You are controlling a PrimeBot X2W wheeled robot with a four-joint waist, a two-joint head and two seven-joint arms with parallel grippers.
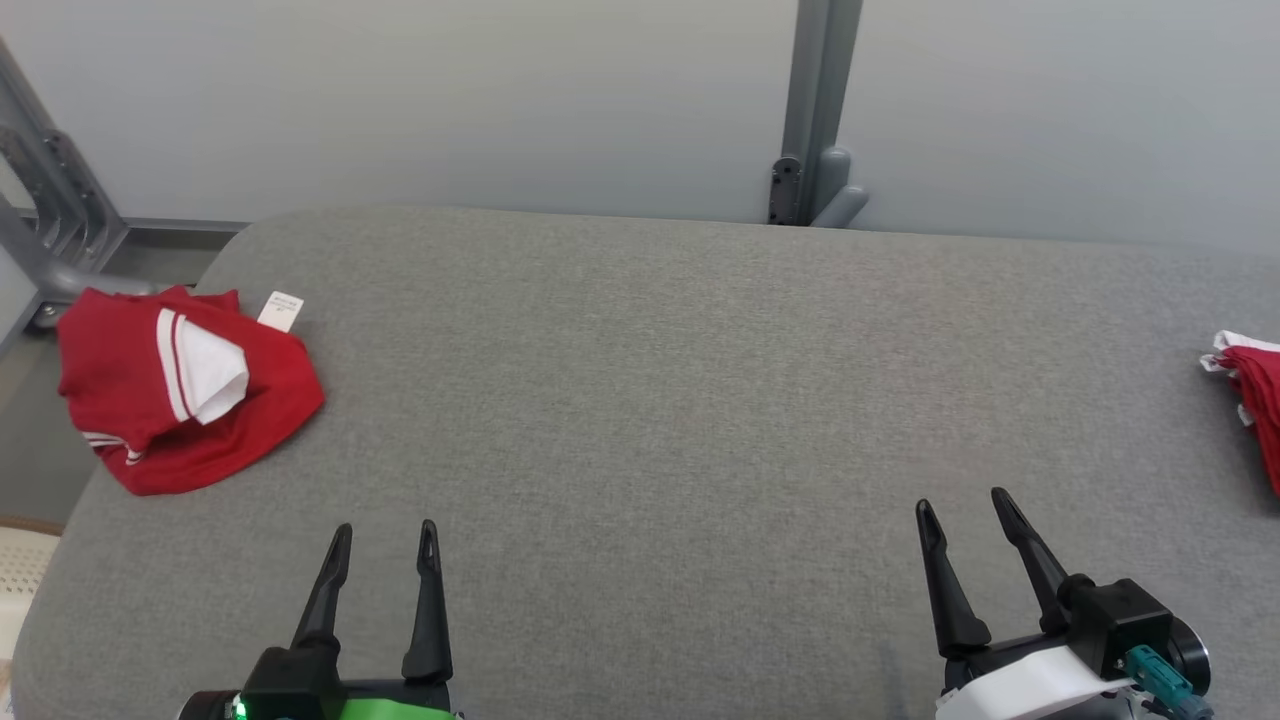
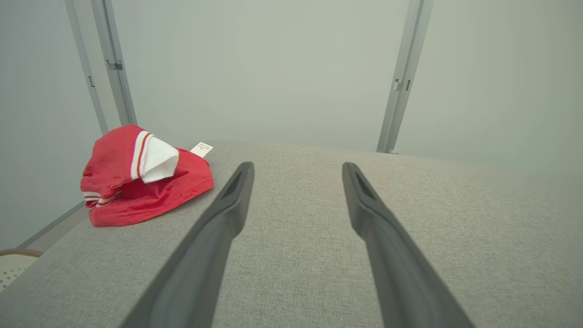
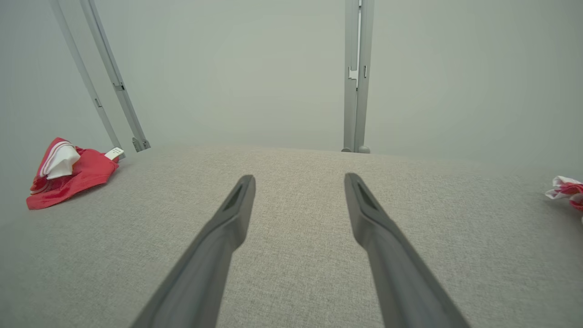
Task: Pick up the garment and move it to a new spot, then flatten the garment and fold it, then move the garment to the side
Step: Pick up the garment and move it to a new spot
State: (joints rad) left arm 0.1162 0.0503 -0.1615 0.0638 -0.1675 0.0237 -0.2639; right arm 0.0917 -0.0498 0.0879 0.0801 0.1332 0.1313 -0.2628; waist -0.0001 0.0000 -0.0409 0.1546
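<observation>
A crumpled red garment (image 1: 180, 400) with white stripes, a white panel and a small white label lies at the far left of the grey padded table (image 1: 660, 380), near its left edge. The left wrist view has the garment (image 2: 141, 182) ahead and to the left, and in the right wrist view the garment (image 3: 68, 175) is far off to the left. My left gripper (image 1: 385, 545) stands open over the table's front, to the right of the garment and nearer to me, holding nothing. My right gripper (image 1: 960, 510) is open too, over the front right, empty.
More red and white cloth (image 1: 1255, 395) lies at the table's right edge, cut off by the picture, and the cloth (image 3: 567, 190) also sits at the right in the right wrist view. A grey post (image 1: 815, 110) and a pale wall stand behind the table. A grey metal frame (image 1: 45, 200) rises at the far left.
</observation>
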